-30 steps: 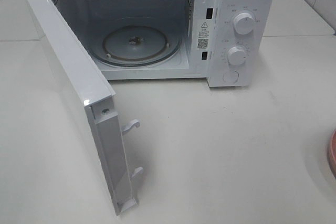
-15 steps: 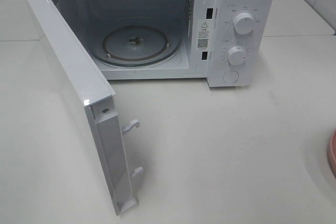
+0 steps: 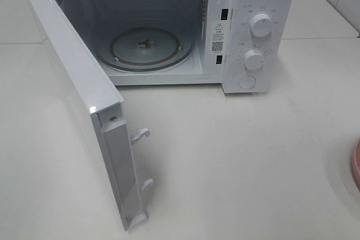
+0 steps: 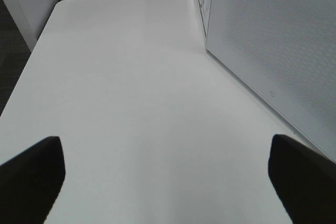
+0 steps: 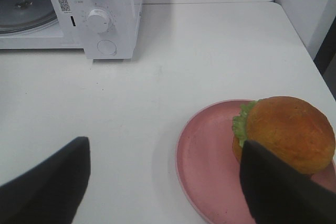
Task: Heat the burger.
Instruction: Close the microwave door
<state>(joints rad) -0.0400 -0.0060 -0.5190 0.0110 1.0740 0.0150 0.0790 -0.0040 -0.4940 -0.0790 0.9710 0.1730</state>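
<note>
White tabletop (image 3: 236, 155) fills high view. White microwave oven (image 3: 247, 4) across upper frame, hinged door (image 3: 84, 94) swung wide toward lower left, round glass turntable (image 3: 143, 49) bare inside. Flat pink round plate (image 5: 205, 161) at right edge, small brown-bun burger (image 5: 289, 129) with green lettuce resting on it. Right gripper (image 5: 163, 182) spread wide near burger, gripping nothing. Left gripper (image 4: 165, 174) spread wide over bare table beside door.

Pink plate (image 3: 356, 167) edge — unmoved.
</note>
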